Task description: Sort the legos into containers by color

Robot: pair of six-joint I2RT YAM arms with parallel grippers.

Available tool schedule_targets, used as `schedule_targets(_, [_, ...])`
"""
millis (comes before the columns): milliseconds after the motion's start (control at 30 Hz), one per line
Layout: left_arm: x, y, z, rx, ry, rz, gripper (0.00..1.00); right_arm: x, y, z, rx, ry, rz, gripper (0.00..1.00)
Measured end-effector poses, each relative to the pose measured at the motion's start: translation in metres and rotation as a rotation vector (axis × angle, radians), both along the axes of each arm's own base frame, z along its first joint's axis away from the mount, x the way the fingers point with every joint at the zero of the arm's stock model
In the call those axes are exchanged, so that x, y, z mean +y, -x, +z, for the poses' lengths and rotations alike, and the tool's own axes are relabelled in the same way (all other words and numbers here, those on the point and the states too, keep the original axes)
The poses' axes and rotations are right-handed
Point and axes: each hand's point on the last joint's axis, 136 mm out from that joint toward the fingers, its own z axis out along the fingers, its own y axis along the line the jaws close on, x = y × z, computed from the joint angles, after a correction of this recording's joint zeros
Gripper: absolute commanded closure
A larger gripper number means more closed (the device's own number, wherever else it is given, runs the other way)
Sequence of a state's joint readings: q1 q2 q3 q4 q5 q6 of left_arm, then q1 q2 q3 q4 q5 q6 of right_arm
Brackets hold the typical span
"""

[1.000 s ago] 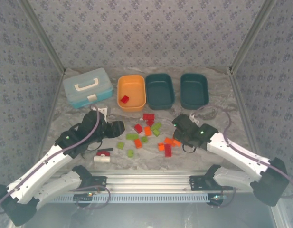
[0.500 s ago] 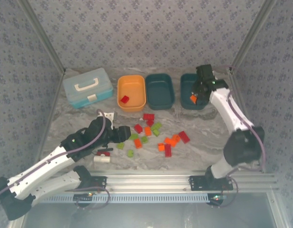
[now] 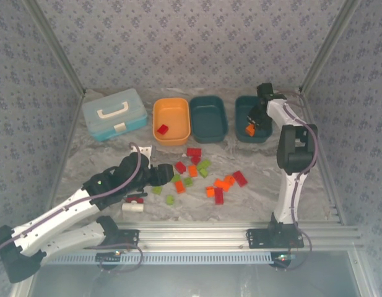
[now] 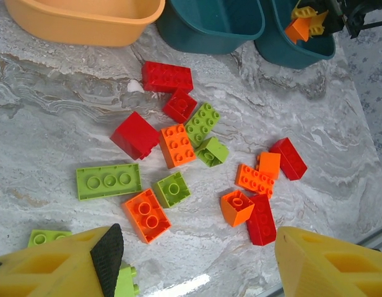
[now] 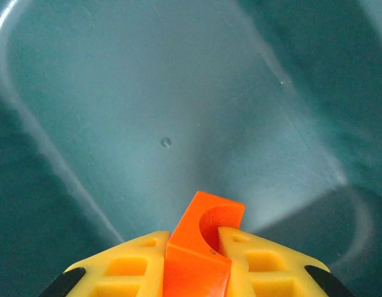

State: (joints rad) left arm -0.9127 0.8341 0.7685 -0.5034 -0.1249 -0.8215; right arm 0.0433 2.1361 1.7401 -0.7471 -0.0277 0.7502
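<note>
Grey marbled table (image 3: 271, 198), patterned walls (image 3: 191, 43) on three sides. At far left I see one blue case (image 3: 114, 113). My left gripper (image 4: 197, 260) hangs with its jaws apart and empty above the loose bricks (image 4: 177, 145): five red, five orange and six lime, all studded, scattered mid-table. There are three tubs at the back. The orange tub (image 3: 175, 114) holds one red brick (image 3: 162, 129), and the middle tub (image 3: 208, 117) is teal. Over the right tub (image 3: 243, 111), my right gripper (image 3: 252, 127) is clamped on an orange brick (image 5: 200, 244).
</note>
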Motion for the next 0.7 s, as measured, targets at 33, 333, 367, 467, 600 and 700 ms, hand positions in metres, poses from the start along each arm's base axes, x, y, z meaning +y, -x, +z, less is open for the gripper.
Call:
schedule_targets(33, [0.000, 0.000, 0.000, 0.000, 0.000, 0.000, 0.32, 0.000, -0.002, -0.002, 0.003, -0.001, 0.000, 0.87])
schedule_targets(333, [-0.001, -0.001, -0.003, 0.005, -0.010, 0.002, 0.32, -0.003, -0.019, -0.009, -0.001, -0.010, -0.003, 0.87])
schedule_targets(367, [-0.001, -0.001, -0.003, 0.005, -0.010, 0.002, 0.32, -0.003, -0.019, -0.010, 0.001, -0.010, -0.004, 0.87])
schedule_targets(467, [0.000, -0.002, -0.003, 0.004, -0.012, 0.005, 0.32, -0.001, -0.018, -0.015, 0.014, -0.012, -0.001, 0.79])
schedule_targets(600, [0.001, -0.003, -0.003, 0.000, -0.016, 0.012, 0.32, 0.002, -0.015, -0.015, 0.028, -0.008, 0.009, 0.60])
schedule_targets(700, [0.001, -0.003, -0.003, -0.001, -0.016, 0.018, 0.32, 0.005, -0.017, -0.011, 0.018, 0.001, 0.025, 0.51])
